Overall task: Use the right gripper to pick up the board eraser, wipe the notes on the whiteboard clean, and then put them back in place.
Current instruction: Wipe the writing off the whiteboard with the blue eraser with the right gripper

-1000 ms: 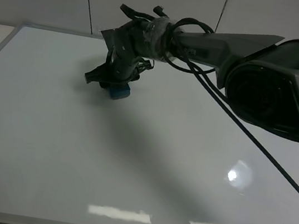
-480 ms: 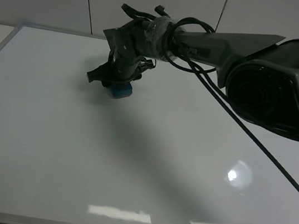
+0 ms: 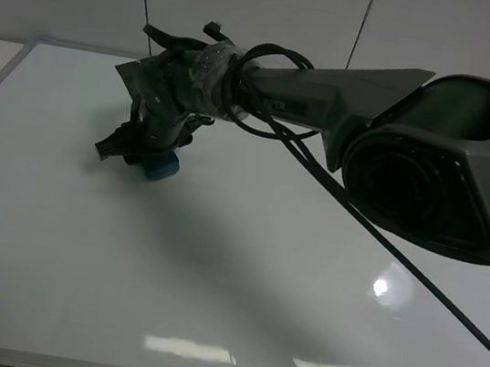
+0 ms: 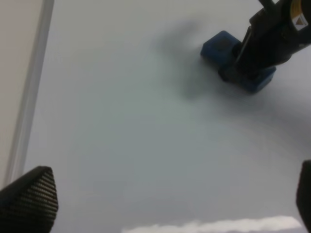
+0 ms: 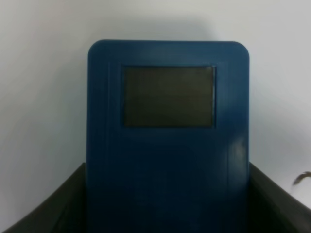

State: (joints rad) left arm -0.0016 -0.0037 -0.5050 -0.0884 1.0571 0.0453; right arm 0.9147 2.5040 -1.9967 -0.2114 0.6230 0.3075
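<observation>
Right gripper [image 3: 141,155] of mine is clamped on the eraser [image 3: 163,168], 1 finger on each long side, over the far-left part of the whiteboard [image 3: 229,292]. Wrist cam shows its blue top with 1 dark patch. Looks like it's pressed flat on the board, but it's dark under there, so can't swear to it. Left gripper [image 4: 167,199] hangs nearby, fingers spread wide.
</observation>
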